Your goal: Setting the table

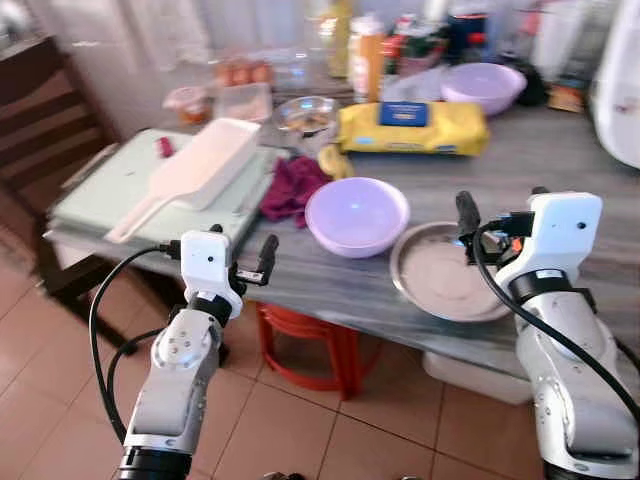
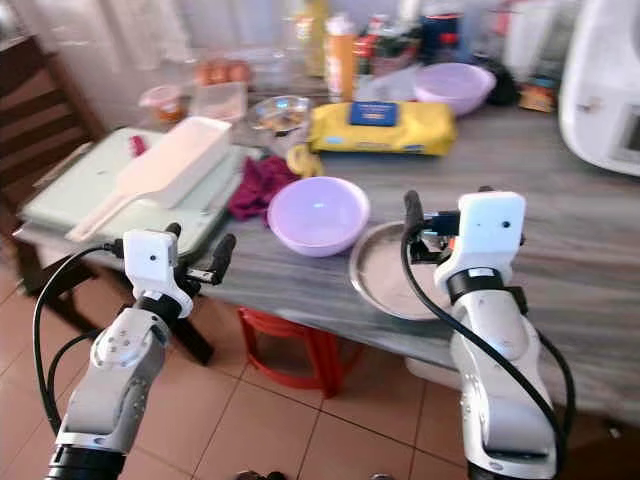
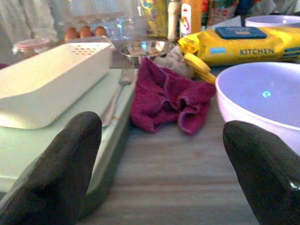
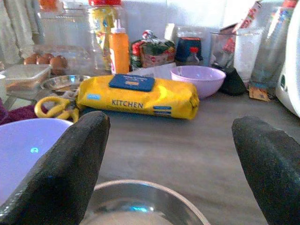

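Below, a grey wooden table is seen over a floor of reddish tiles, with a red stool under it and a dark chair at the left. A lilac bowl is placed near the front edge, and just beside it a round steel plate is laid. Behind them a yellow pack is marked "KITCHEN". The left gripper is held released before the table edge. The right gripper is spread wide over the plate.
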You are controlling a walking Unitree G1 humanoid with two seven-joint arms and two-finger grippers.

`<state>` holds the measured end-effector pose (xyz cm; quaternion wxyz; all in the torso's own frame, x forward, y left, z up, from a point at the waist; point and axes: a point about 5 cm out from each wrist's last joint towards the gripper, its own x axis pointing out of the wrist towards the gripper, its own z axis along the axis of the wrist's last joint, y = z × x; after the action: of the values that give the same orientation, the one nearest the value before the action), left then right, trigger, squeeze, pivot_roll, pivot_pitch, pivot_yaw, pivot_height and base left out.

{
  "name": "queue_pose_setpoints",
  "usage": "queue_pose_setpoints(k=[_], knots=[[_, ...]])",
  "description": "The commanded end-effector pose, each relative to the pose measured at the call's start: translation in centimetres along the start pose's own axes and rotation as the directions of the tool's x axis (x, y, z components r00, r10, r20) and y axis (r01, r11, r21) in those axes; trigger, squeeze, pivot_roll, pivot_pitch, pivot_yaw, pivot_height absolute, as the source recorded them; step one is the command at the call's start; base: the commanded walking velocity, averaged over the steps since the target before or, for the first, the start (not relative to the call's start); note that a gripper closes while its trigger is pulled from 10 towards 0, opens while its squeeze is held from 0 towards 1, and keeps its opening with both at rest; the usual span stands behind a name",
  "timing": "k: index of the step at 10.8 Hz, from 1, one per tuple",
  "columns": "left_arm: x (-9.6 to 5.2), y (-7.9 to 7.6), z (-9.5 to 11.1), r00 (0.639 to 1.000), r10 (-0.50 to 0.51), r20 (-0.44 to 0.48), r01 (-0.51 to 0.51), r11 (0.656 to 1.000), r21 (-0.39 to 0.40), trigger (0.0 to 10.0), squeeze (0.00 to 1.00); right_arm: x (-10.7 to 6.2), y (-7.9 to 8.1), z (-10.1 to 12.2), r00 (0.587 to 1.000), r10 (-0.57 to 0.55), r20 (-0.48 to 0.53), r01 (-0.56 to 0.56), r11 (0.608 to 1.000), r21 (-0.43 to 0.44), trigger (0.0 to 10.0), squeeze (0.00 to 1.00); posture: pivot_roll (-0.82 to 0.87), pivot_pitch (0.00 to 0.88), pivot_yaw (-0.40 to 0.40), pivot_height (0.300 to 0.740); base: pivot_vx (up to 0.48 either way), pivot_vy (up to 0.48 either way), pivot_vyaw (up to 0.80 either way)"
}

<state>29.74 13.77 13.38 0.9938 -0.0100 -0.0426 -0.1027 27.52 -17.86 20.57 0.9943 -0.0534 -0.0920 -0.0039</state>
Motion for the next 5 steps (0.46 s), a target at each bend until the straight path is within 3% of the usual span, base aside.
queue_pose_setpoints(k=[1,5], knots=[[-0.11,0.66,-0.08,0.999,0.042,-0.003,-0.042,0.999,0.021,10.0,0.0,0.08,0.55,0.12,1.0,0.015,0.015,-0.015,1.0,0.008,10.0,0.0,-0.08,0.08,0.109,0.74,0.0,0.0,0.0],[0.35,0.13,0.11,0.999,0.053,0.0,-0.053,0.998,0.03,10.0,0.0,0.44,0.71,0.32,0.999,0.016,0.036,-0.017,1.0,0.024,10.0,0.0,-0.08,0.077,0.105,0.74,0.0,0.0,0.0]])
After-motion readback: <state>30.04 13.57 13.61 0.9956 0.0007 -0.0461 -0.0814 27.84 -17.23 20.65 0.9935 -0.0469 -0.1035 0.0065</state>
